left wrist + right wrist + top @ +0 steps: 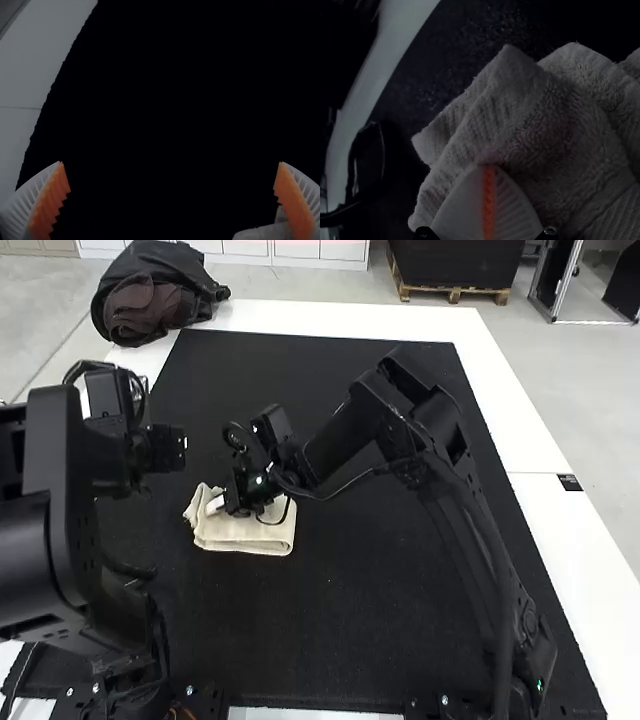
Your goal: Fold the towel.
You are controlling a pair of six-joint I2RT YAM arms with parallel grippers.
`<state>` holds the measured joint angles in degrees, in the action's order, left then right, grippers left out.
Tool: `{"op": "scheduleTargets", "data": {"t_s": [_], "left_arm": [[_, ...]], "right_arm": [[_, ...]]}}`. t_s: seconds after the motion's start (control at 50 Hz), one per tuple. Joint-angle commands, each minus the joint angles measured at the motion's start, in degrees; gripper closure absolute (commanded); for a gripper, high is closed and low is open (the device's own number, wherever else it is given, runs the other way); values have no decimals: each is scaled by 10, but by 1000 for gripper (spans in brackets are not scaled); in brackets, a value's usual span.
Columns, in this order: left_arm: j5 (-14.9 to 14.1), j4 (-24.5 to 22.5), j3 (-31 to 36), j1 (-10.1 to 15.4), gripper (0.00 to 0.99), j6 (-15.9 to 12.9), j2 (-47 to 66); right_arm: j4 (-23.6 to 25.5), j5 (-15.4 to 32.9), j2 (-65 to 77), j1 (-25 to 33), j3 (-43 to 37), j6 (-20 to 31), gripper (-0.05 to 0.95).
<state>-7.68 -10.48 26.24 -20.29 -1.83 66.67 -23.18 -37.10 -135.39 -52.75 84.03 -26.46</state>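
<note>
The cream towel (250, 535) lies folded in a small bundle on the black mat, its layers uneven at the left end. My right gripper (217, 504) reaches across to that left part, its fingers shut on the cloth. In the right wrist view the gripper (489, 172) has its pads together against the towel (535, 125), near a folded, ribbed edge; cloth beneath the tips is hidden. My left gripper (175, 448) is beyond and left of the towel. In the left wrist view the gripper (170, 165) stands wide open over bare mat, a bit of pale towel (265, 232) beside one finger.
The black mat (380, 610) covers most of the white table (520, 430). A dark bag (155, 300) rests at the far left corner. The right arm (420, 430) spans the middle, and the left arm (70, 530) stands over the mat's left side.
</note>
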Motion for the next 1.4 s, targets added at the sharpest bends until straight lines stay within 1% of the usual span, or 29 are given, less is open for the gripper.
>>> {"op": "scheduleTargets", "data": {"t_s": [0.0, 0.28, 0.36, 0.48, 0.62, 0.68, 0.74, 0.84, 0.92, 0.98, 1.12, 1.18, 1.24, 1.32, 1.38], "left_arm": [[2, 6, 39, -4, 34, 2, -11], [1, 51, 101, 0, 34, 5, -18], [1, 64, 118, 1, 34, 12, -21], [1, 87, 151, 7, 34, 14, -32], [1, 118, 204, 22, 34, 26, -50], [2, 130, 230, 32, 36, 38, -56], [4, 140, 250, 43, 36, 43, -62], [5, 148, 281, 60, 36, 49, -82], [17, 148, 297, 75, 36, 60, -100], [16, 149, 305, 85, 36, 70, -115], [15, 170, 314, 91, 36, 81, -148], [15, 172, 314, 91, 36, 82, -166], [14, 172, 314, 98, 36, 82, -191], [14, 171, 314, 111, 36, 82, -218], [14, 167, 312, 123, 36, 96, -241]], "right_arm": [[-7, -7, 81, 5, 16, -38, 925], [4, -5, 176, 30, 16, -57, 925], [16, -4, 200, 38, 17, -58, 925], [43, -2, 252, 53, 20, -56, 925], [73, 9, 320, 83, 37, -55, 925], [91, 20, 350, 99, 45, -44, 925], [105, 31, 383, 119, 48, -32, 925], [111, 40, 437, 153, 45, -28, 923], [120, 38, 486, 189, 32, -29, 925], [122, 35, 522, 217, 15, -34, 923], [121, 20, 617, 288, -36, -61, 923], [121, 11, 659, 311, -60, -70, 923], [119, 6, 703, 333, -88, -78, 923], [101, 0, 769, 360, -126, -103, 923], [84, -3, 822, 379, -155, -116, 923]]}}
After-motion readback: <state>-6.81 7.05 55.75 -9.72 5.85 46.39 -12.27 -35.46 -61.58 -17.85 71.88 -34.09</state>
